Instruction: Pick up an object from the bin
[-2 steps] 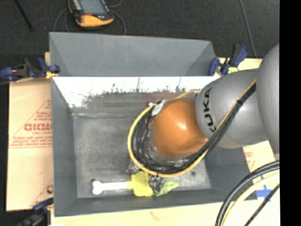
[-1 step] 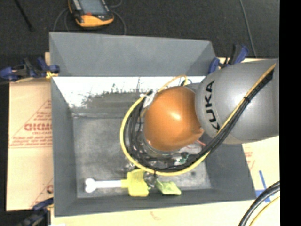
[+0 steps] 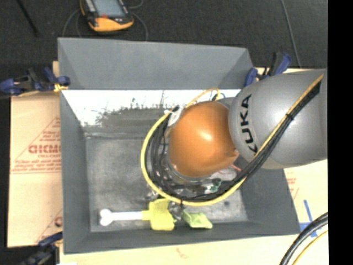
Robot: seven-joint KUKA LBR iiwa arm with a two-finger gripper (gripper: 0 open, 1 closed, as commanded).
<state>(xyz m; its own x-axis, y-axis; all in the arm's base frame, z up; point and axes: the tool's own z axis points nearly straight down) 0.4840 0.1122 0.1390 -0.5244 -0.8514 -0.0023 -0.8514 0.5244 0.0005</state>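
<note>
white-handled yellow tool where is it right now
The tool lies low in the camera view along the bin's front wall, handle pointing left, yellow head below the orange cover, green scrap just right of it.

So there's just the one camera on me, mounted above the grey bin [image 3: 110, 175] and looking down into it, tipped a bit so the far wall [image 3: 154, 65] shows as a broad slope while the near wall is squeezed thin. It sits back enough to catch the whole bin plus some dark floor [image 3: 182, 10] beyond. My arm [image 3: 281, 120] comes in from its right, orange wrist cover [image 3: 201, 139] about mid-frame.
</note>
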